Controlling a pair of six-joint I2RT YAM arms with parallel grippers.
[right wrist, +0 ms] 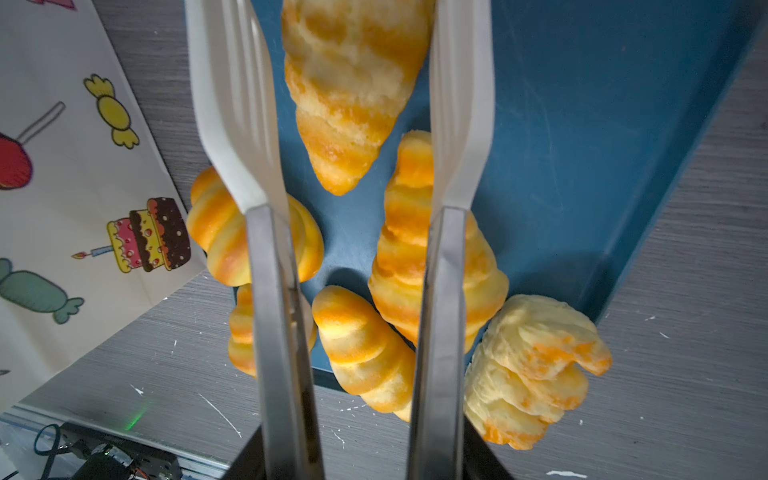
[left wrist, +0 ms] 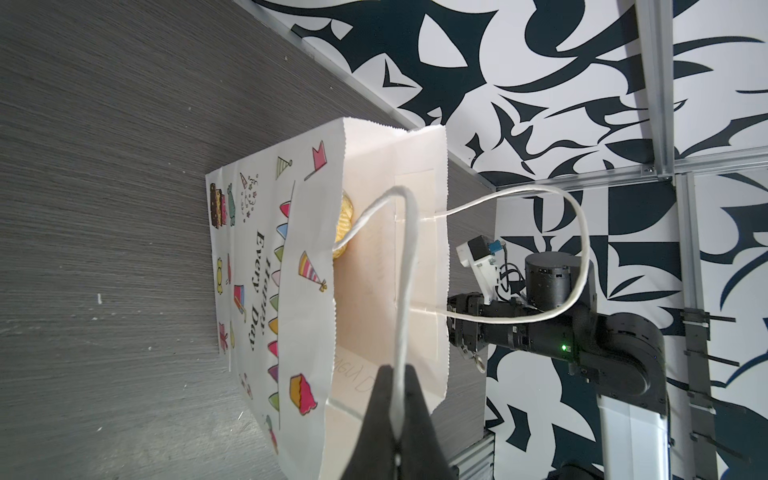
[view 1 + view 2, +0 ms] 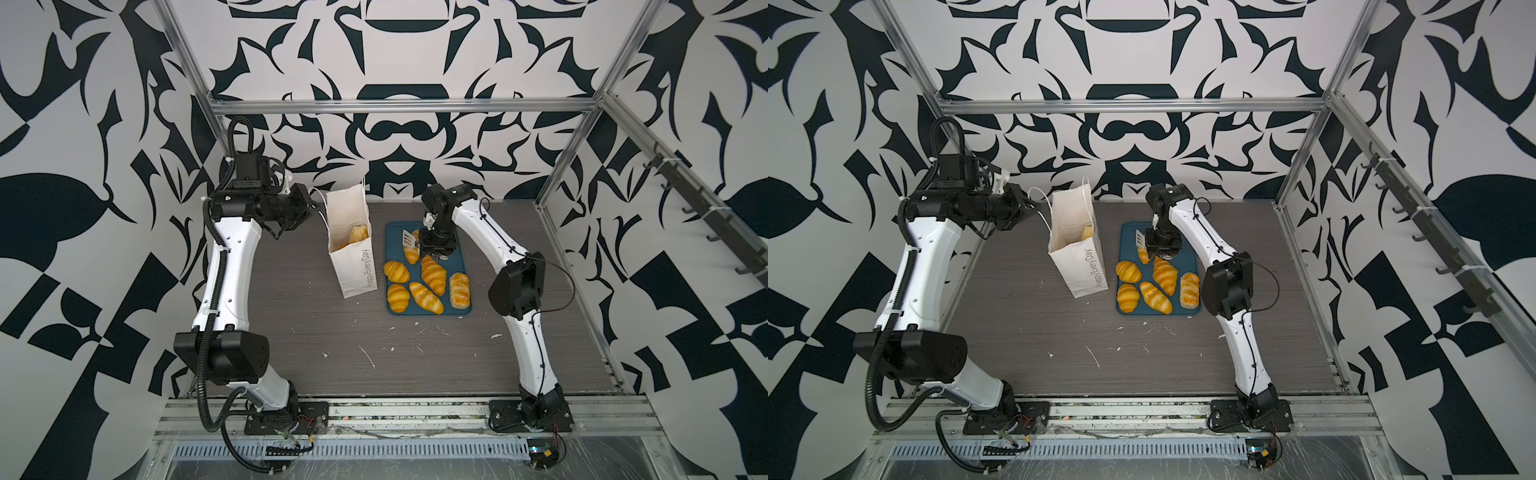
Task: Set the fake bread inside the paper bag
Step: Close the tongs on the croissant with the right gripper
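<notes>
Left fingers (image 2: 397, 415) clamp bag cord (image 2: 405, 291) | right fingers (image 1: 349, 124) apart, straddling croissant (image 1: 349, 83)

White paper bag (image 3: 353, 266) at frame centre, grey "Happy Every Day" lettering; multicoloured party hats, flags, cakes and sweets on its face in the left wrist view (image 2: 266, 291). White cord handle (image 2: 577, 232). Golden-orange fake bread (image 3: 433, 274) with pale stripes, right of centre, on a dark blue tray (image 3: 461, 257). Palest cream loaf (image 1: 536, 370) lower right. Grey wood-grain table (image 3: 332, 332), white flecks. Black-and-white ornamental walls (image 3: 83, 124).
</notes>
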